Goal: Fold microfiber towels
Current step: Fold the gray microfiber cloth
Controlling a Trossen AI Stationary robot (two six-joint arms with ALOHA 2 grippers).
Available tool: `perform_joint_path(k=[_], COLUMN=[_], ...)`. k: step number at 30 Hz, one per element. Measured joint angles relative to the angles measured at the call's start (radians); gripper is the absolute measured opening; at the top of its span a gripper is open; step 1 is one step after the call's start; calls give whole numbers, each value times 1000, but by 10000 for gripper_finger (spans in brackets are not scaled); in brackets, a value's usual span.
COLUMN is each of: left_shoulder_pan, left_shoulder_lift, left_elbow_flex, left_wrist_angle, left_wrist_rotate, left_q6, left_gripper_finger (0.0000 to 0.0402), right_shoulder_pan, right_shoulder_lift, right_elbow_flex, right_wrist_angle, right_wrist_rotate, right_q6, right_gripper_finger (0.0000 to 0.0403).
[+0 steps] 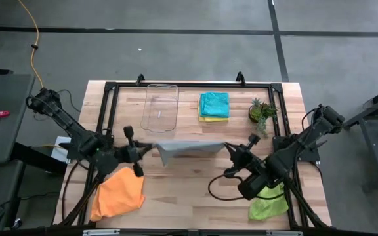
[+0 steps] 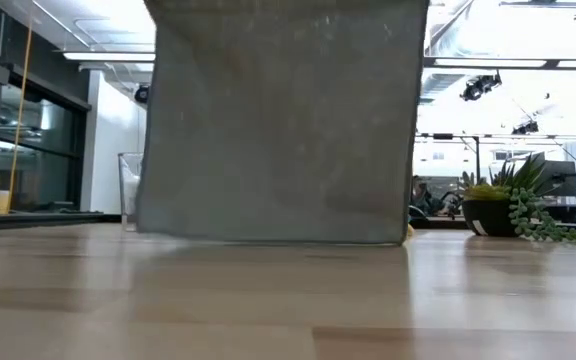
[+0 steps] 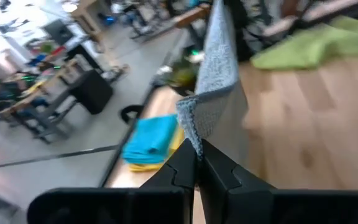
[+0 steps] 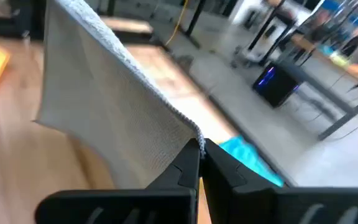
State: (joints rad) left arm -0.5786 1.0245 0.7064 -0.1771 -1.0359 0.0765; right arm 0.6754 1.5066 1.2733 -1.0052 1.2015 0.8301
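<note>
Both the left end effector (image 1: 142, 148) and right end effector (image 1: 230, 149) pinch the grey towel's (image 1: 188, 149) top corners, stretching it mid-counter (image 1: 189, 190), bottom edge touching bare wood.

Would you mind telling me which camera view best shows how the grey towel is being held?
The high view: the grey towel stretches between the left gripper and right gripper, each shut on an end. The low view shows only its hanging face, lower edge near the table. Each wrist view shows one pinched corner.
</note>
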Motion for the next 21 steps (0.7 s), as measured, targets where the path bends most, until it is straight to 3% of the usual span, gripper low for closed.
perform_joint_path(k=[6,9,16,21], left_shoulder_pan=[-81,-114,-156,-179], left_shoulder_lift=[103,164,329,434], left_elbow_flex=[-128,-169,-174,-174], left_wrist_angle=[147,238,342,434], left_wrist_rotate=[25,50,143,210], left_q6=[-84,-157,-333,-464], left_gripper_finger=[0,0,0,0], right_shoulder_pan=[70,90,119,120], right_shoulder_lift=[0,0,63,152], right_elbow_flex=[-22,-22,-22,-22], right_wrist_angle=[45,104,234,244], right_wrist_rotate=[-122,-235,-398,-514], right_q6=[28,22,42,159], right_gripper_finger=[0,0,0,0])
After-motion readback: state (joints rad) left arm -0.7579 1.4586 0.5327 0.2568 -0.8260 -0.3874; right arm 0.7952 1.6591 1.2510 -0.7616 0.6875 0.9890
